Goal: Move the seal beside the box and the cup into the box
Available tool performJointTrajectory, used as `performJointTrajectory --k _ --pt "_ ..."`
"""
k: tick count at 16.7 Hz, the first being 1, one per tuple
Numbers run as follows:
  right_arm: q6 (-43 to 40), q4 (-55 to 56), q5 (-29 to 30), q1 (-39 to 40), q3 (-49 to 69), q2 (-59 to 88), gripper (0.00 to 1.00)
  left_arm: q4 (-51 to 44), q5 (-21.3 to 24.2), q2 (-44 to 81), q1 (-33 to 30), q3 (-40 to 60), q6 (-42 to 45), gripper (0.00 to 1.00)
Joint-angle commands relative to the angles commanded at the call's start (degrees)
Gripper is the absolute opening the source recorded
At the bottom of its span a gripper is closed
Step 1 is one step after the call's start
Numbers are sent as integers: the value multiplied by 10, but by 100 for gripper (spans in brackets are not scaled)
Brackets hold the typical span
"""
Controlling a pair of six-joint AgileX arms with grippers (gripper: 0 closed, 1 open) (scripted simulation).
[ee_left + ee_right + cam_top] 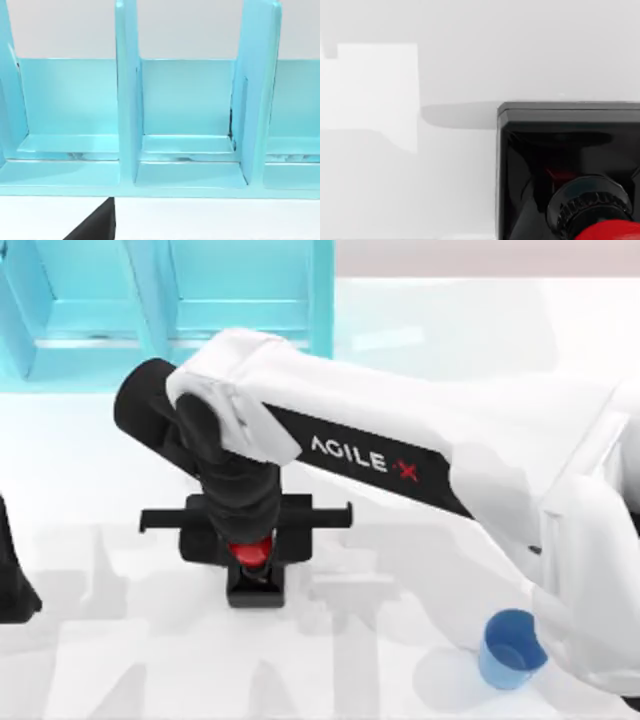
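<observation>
With the left arm (12, 580) parked at the table's left edge, the right gripper (252, 552) has the seal (256, 580) directly beneath it, box (170, 300) beyond it, while the cup (510, 645) stands well to its right.

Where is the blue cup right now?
In the top view, the blue cup stands on the table's near right side, beside the right arm, far from the seal.

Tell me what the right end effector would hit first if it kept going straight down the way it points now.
Most likely the seal: the right end effector hangs directly above it, over the red knob. How much gap remains is unclear from these views.
</observation>
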Motion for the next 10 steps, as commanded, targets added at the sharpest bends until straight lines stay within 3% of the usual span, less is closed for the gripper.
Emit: performJointTrajectory --k 10 --pt "-4 -3 0 -2 -9 -9 0 0 0 0 0 0 0 100"
